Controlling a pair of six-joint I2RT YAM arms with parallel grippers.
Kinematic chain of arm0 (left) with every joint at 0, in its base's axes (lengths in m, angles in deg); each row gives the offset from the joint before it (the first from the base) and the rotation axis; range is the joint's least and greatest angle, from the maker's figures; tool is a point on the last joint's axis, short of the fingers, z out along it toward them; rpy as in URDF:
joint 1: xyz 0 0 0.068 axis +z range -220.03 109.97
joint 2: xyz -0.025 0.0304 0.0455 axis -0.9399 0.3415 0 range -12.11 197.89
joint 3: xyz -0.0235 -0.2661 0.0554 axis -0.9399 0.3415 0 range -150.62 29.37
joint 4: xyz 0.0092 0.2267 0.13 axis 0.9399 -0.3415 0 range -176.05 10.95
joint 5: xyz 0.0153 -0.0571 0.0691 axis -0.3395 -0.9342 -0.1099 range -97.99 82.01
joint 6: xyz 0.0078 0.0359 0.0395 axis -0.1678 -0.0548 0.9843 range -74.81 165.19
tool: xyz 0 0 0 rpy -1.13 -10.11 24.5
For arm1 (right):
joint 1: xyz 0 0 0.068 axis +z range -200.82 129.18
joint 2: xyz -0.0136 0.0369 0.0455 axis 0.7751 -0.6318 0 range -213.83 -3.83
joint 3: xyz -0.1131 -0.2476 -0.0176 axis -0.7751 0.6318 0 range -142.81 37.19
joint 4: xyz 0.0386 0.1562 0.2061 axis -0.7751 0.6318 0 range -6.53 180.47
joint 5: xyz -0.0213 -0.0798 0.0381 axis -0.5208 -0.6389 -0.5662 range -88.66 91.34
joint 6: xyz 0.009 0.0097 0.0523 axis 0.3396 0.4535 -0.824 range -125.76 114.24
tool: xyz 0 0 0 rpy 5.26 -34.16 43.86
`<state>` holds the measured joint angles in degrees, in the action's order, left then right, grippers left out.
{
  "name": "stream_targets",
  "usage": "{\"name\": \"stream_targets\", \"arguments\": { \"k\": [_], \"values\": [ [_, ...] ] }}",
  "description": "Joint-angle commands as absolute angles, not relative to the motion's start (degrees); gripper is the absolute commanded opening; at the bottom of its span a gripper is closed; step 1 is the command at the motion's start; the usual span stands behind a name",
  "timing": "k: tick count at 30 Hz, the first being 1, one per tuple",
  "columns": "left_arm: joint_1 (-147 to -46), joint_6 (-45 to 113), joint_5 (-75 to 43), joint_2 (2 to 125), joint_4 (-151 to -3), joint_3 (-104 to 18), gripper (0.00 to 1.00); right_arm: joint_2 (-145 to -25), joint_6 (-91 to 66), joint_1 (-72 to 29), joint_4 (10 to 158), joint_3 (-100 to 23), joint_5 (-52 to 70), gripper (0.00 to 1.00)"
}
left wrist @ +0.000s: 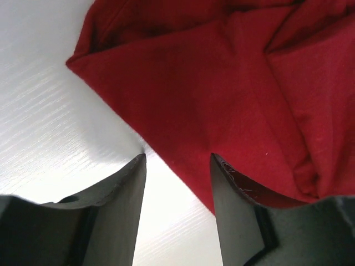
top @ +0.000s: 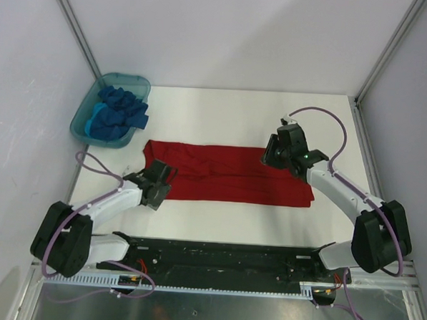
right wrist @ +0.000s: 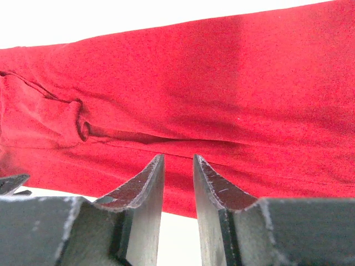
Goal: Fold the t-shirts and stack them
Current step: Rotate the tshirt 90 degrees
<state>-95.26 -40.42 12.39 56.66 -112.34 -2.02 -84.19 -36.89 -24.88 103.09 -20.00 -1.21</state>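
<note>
A bright red t-shirt lies flat on the white table, folded into a long band. My left gripper hovers at its left end, jaws open. In the left wrist view the red t-shirt runs its edge diagonally across the gap of the left gripper, with nothing clamped. My right gripper sits over the band's right part. In the right wrist view the right gripper stands narrowly open well above the red t-shirt, its gap empty. Royal blue and lighter blue t-shirts lie crumpled in a tub.
The translucent teal plastic tub stands at the back left corner, close to the left wall. White walls with metal posts enclose the table on three sides. A black rail with both arm bases runs along the near edge.
</note>
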Motion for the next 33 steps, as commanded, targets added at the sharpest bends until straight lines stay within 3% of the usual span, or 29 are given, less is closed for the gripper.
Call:
{"name": "stream_targets", "arguments": {
  "k": [1, 9, 17, 29, 33],
  "values": [
    [-94.59, -42.17, 18.03, 61.61, -112.14, -5.89, 0.54, -82.03, -35.77, -24.88, 103.26, -20.01, -1.51, 0.32],
    [-92.75, -28.76, 20.47, 74.44, -112.07, -18.18, 0.52, -81.72, -35.74, -26.13, 102.67, -19.85, -1.69, 0.32],
    [-92.44, -7.71, 19.71, 90.61, -110.25, -38.12, 0.49, -81.87, -35.99, -28.72, 101.72, -19.81, -1.53, 0.32],
    [-91.65, 21.08, 1.82, 117.96, -109.43, -79.48, 0.48, -83.38, -36.93, -35.29, 100.62, -17.21, -2.69, 0.31],
    [-90.02, 22.2, -0.18, 121.77, -109.86, -85.74, 0.47, -83.28, -36.51, -35.98, 100.9, -15.68, -4.37, 0.31]
  ]
}}
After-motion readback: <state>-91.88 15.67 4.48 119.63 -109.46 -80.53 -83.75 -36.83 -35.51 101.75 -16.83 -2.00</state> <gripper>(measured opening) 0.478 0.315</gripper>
